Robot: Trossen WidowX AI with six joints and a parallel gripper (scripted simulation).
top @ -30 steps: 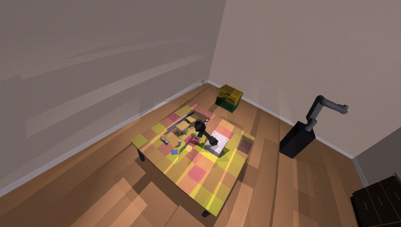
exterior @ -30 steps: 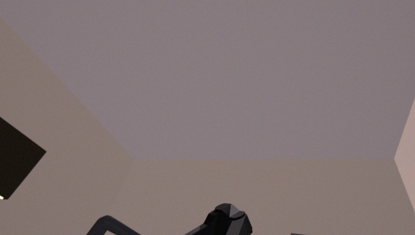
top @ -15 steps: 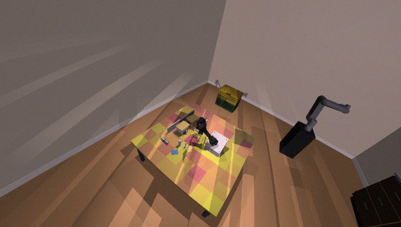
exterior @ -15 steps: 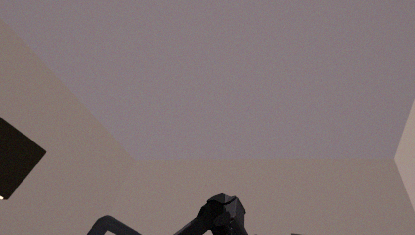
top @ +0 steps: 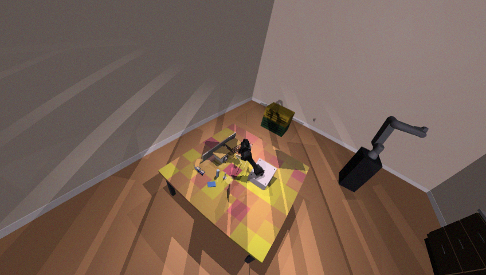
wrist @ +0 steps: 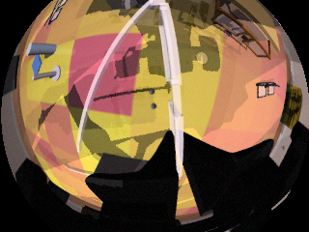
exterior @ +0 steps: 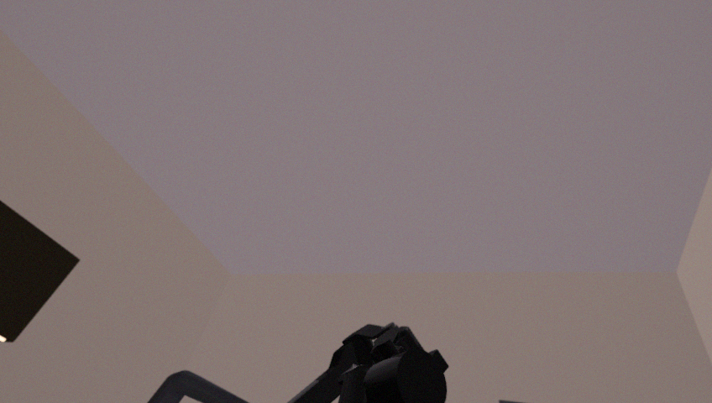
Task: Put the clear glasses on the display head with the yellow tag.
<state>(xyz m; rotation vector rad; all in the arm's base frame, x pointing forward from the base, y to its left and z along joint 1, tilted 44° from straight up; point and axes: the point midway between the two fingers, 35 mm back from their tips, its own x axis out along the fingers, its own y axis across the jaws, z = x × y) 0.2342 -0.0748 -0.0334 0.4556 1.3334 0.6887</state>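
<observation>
The clear glasses (top: 238, 156) (wrist: 175, 92) show in the wrist view as a long pale bar with a thin curved piece to its left. My gripper (wrist: 173, 134) is shut on the pale bar, which passes between the black fingertips. The glasses are above the table; their shadow and the arm's lie below. In the top view, a tan block-like display head (top: 221, 157) stands in front of the grey board, with a darker shape beside it in shadow. No yellow tag can be made out. The exterior view shows only part of the arm, without the glasses or heads.
A grey board (top: 218, 146) stands behind the heads. Dark glasses (top: 199, 170), a grey cylinder (top: 217, 173) (wrist: 42, 48), a small peg (top: 224, 176) (wrist: 46, 74) and a blue pad (top: 211, 184) (wrist: 37, 64) lie or stand near. Black-framed glasses (wrist: 266, 84) lie right in the wrist view.
</observation>
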